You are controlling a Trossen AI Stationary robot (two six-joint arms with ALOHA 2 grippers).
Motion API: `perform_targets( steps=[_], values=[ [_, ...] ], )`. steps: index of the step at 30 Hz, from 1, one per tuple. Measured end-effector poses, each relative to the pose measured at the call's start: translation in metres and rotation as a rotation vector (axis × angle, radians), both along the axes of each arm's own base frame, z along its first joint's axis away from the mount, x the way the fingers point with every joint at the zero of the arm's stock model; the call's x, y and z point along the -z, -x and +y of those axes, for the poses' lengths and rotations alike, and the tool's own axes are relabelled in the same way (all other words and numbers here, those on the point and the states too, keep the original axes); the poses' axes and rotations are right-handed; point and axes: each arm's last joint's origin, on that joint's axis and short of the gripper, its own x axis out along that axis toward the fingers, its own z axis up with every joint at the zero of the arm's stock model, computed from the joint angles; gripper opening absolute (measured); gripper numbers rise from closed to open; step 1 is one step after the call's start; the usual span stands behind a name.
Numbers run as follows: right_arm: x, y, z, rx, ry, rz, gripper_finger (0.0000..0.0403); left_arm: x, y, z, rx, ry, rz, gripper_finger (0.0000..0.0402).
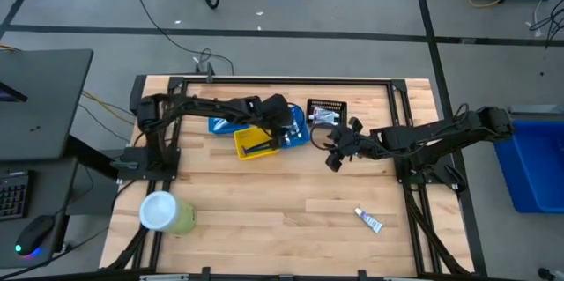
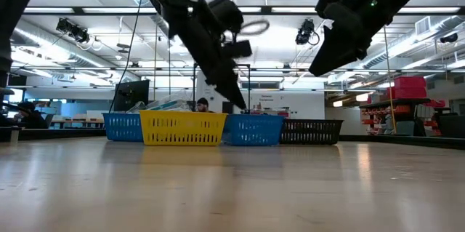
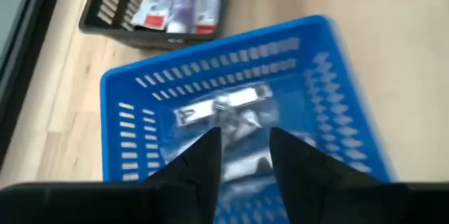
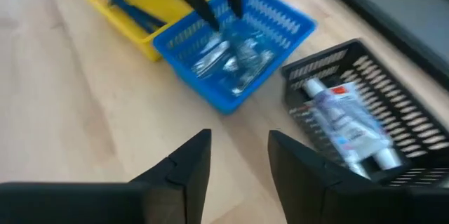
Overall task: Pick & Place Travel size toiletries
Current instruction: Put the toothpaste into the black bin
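My left gripper (image 3: pixel 242 150) is open and empty, pointing down just above a blue bin (image 3: pixel 126 133) that holds clear-wrapped toiletries (image 3: pixel 224 108); in the high view it (image 1: pixel 284 125) is over that bin (image 1: pixel 300 133). My right gripper (image 4: pixel 238 157) is open and empty, up above bare table in front of the bins (image 1: pixel 338 156). A black bin (image 4: pixel 365 62) holds white tubes with red and blue marks (image 4: pixel 347 122). A yellow bin (image 4: pixel 123 13) holds dark blue razors (image 4: pixel 133 6). One white tube (image 1: pixel 368 219) lies on the table near the front right.
A second blue bin (image 1: pixel 222 125) stands left of the yellow one (image 1: pixel 256 143). A big green cylinder with a white lid (image 1: pixel 163 212) lies at the front left. A large blue container (image 1: pixel 533 162) stands off the table's right side. Bare wood lies between the bins and the near edge.
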Motion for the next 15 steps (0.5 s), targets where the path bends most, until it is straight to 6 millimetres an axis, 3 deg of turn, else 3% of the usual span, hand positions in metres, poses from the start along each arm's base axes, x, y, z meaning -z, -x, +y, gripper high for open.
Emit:
perform_targets(
  steps=[5,11,15],
  values=[
    [0.002,0.002,0.0,0.022,-0.036,0.007,0.0155,-0.035,0.013,-0.018,0.12,-0.076,-0.001,0.0119],
    [0.008,0.008,0.004,0.036,-0.113,0.081,0.0149,-0.083,0.041,-0.023,0.2,-0.042,-0.085,0.0108],
    [0.011,0.007,0.009,0.017,-0.112,0.089,0.0145,-0.092,0.065,-0.027,0.257,0.01,-0.14,0.0107]
  ],
)
